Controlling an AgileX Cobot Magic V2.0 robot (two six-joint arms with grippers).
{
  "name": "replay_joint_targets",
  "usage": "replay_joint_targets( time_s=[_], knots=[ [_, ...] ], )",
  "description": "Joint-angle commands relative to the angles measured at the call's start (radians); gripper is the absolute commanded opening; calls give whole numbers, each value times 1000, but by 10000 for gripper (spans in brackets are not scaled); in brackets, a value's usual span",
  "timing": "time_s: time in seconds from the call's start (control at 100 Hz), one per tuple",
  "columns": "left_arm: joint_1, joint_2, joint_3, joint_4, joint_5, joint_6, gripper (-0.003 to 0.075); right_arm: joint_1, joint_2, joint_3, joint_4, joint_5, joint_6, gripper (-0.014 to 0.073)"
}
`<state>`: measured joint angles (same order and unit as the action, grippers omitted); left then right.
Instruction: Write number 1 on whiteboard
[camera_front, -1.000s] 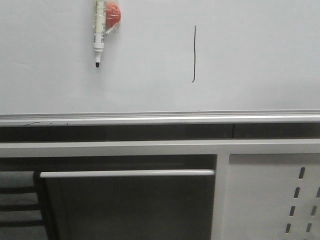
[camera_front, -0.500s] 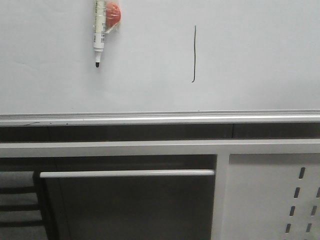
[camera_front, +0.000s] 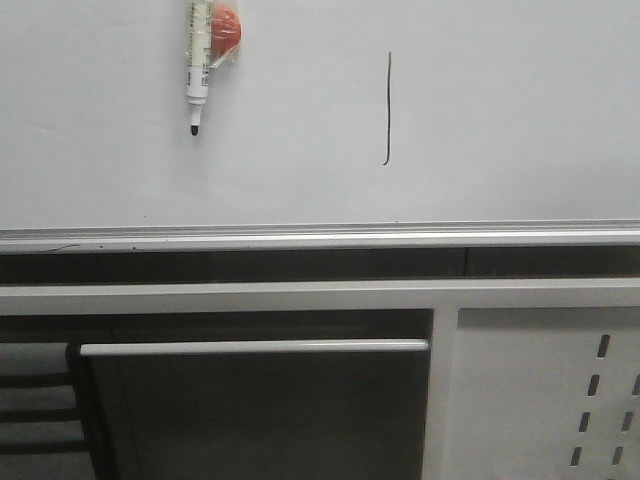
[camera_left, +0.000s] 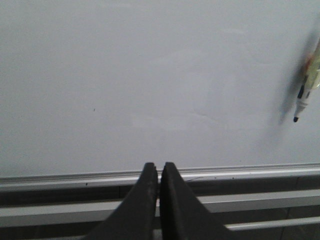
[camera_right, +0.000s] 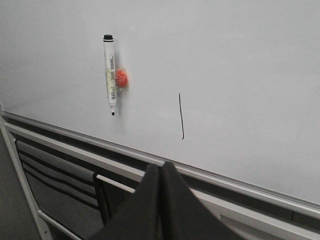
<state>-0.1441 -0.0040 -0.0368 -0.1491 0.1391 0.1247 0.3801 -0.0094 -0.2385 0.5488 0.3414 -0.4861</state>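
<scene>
Two claws were pressed together and empty: the left claw (camera_left: 159, 172), then the right claw (camera_right: 161, 172). On the whiteboard (camera_front: 520, 110), a marker (camera_front: 198, 62) hung left of the number 1 (camera_front: 388, 108). A careless pass could smear the stroke.

A white marker (camera_front: 199, 60) is hanging tip-down, its black tip pointing at the floor and its black cap end showing in the right wrist view. A red disc (camera_front: 227, 28) is sitting just beside its barrel, touching it. Lower down, a white perforated metal panel (camera_front: 545, 395) with dark slots is standing at the right. Left of it, a pale horizontal bar (camera_front: 254, 347) is crossing a dark recess (camera_front: 260, 420).
</scene>
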Motion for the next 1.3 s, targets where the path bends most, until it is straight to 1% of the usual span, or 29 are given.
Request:
replay_joint_targets(
  time_s=[0.0, 0.09, 0.17, 0.21, 0.36, 0.46, 1.19, 1.26, 1.29],
  knots=[
    [23, -22, 8, 23, -113, -49, -20, -6, -2, -25, 13, -72, -2, -50],
    [50, -22, 40, 41, -139, -72, -20, -6, -2, -25, 13, -72, -2, -50],
    [64, -22, 84, 63, -207, -125, -20, -6, -2, -25, 13, -72, -2, -50],
    [65, -22, 81, 81, -180, -139, -20, -6, -2, -25, 13, -72, -2, -50],
    [65, -22, 83, 119, -184, -141, -20, -6, -2, -25, 13, -72, -2, -50],
    [65, -22, 81, 117, -154, -141, -20, -6, -2, -25, 13, -72, -2, -50],
    [65, -22, 81, 117, -154, -141, -20, -6, -2, -25, 13, -78, -2, -50],
    [65, -22, 81, 117, -154, -141, -20, -6, -2, -25, -57, -99, -1, -50],
    [65, -22, 81, 117, -154, -141, -20, -6, -2, -25, -116, -108, 26, -50]
  ],
)
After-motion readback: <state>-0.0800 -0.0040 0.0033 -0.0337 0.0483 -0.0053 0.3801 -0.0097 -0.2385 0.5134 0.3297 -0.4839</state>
